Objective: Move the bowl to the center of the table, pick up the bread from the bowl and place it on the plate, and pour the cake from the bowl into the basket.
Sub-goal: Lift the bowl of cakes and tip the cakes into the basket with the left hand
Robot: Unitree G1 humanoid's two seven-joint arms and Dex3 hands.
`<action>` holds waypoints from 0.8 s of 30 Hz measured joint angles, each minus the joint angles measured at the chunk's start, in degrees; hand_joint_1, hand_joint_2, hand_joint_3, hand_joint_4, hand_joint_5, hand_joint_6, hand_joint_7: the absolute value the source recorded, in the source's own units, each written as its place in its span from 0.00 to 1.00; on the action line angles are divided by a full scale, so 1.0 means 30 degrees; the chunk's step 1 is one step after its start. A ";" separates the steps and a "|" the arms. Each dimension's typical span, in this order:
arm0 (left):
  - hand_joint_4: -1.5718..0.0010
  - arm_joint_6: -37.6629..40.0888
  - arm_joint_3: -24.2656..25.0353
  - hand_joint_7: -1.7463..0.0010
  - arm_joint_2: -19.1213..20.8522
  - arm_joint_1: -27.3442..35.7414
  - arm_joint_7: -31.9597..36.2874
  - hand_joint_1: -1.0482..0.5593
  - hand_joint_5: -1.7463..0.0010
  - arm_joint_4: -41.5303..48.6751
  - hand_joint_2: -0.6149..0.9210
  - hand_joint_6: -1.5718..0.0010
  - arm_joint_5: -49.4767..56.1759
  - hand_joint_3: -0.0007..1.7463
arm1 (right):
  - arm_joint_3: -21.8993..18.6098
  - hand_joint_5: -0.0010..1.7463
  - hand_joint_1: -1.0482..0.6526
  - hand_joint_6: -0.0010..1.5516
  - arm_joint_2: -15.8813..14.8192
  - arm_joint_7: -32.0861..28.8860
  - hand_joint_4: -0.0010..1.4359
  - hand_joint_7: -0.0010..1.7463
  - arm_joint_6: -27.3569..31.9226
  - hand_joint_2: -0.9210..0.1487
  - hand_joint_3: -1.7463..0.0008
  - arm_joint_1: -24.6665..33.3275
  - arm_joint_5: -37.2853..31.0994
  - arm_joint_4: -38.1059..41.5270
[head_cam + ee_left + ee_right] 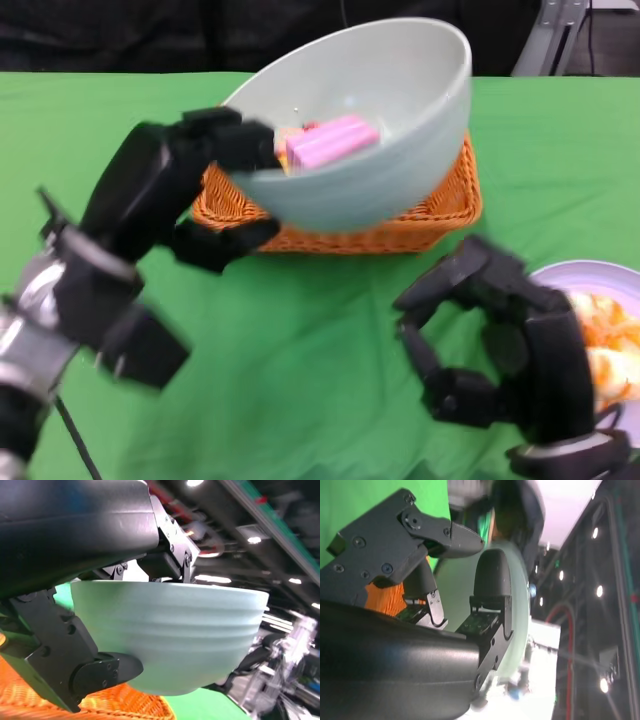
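Left hand fingers grip tilted bowl w/ pink cake over basket, top center; right hand fingers shut, holding nothing.

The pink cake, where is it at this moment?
In the head view the pink cake lies inside the tilted bowl, which the left hand holds above the orange basket.

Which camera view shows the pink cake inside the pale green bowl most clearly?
The head view: it looks into the tilted pale green bowl, held by the left hand, and shows the pink cake inside. The left wrist view shows only the bowl's outer wall; the right wrist view shows only part of the bowl, no cake.
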 measured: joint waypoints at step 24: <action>0.54 -0.0054 0.0093 0.25 -0.3079 -0.1865 -0.1856 0.65 0.09 0.4105 0.82 0.52 0.0084 0.56 | 0.0644 0.87 0.41 0.44 0.0044 -0.0159 0.53 0.74 -0.0734 0.23 0.66 0.0314 -0.0838 0.1442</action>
